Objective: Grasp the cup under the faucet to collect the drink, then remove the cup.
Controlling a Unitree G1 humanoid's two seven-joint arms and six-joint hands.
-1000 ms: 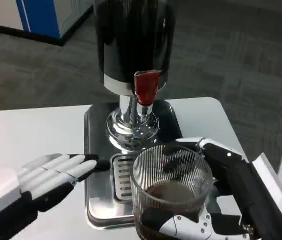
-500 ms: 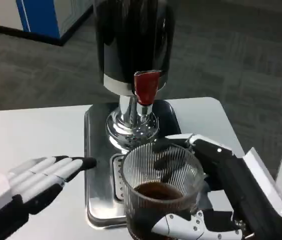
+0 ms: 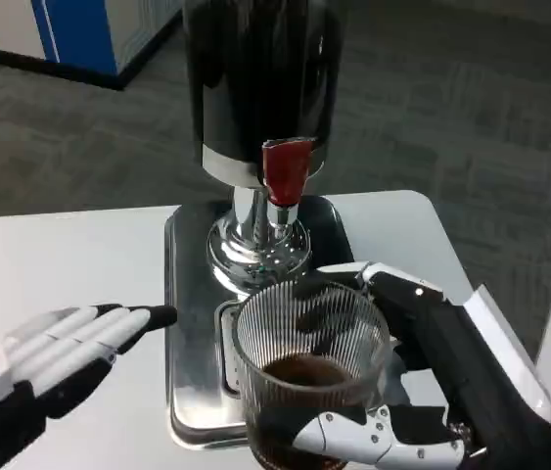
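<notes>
Clear ribbed glass cup (image 3: 309,367), part-filled with dark drink, wrapped by right hand (image 3: 422,392) fingers; left hand (image 3: 55,348) fingers extended, pressed together.

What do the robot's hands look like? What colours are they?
The left hand has long white fingers with black tips and black undersides. The right hand is mostly black with white plates on its fingers and a white edge along its back.

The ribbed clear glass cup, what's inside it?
The ribbed clear glass cup, held by the right hand, has dark brown drink in its lower part. The hand's fingers and the picture's edge hide the cup's bottom.
</notes>
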